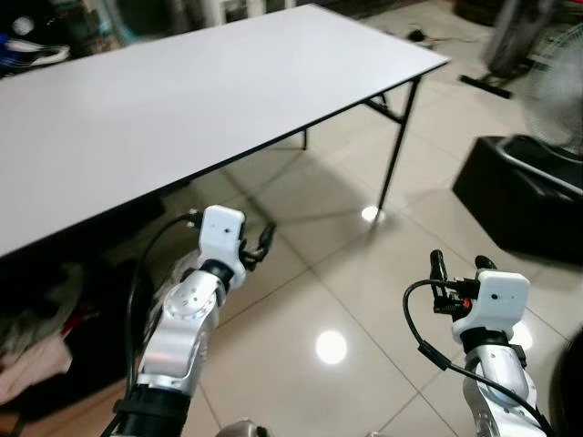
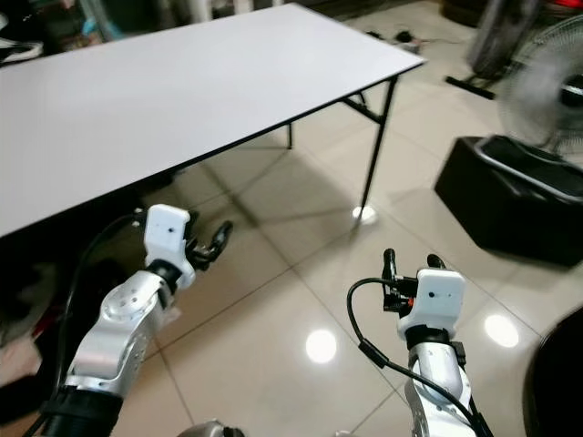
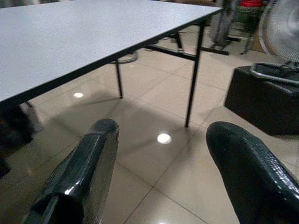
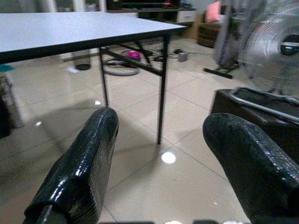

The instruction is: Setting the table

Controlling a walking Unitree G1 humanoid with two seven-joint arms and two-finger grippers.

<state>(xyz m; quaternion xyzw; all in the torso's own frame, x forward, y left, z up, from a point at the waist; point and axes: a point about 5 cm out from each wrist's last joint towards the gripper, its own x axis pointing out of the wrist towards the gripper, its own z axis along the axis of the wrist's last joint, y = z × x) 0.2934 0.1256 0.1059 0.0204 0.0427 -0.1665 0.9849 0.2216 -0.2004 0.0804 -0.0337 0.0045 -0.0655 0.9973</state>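
Observation:
A long grey folding table (image 1: pixel 182 100) with black legs stands ahead and to the left, its top bare. My left gripper (image 1: pixel 261 244) is raised in front of me, below the table's near edge, open with nothing between its fingers (image 3: pixel 79 172). Over the tiled floor to the right my right gripper (image 1: pixel 458 266) is also held up and open, holding nothing; its fingers (image 4: pixel 74 172) point toward the table's leg (image 4: pixel 162 93).
A black box (image 1: pixel 519 196) sits on the floor at the right with a standing fan (image 1: pixel 557 82) behind it. Clothes and clutter (image 1: pixel 36 337) lie under the table at the left. Glossy tiles (image 1: pixel 332 346) stretch between me and the table.

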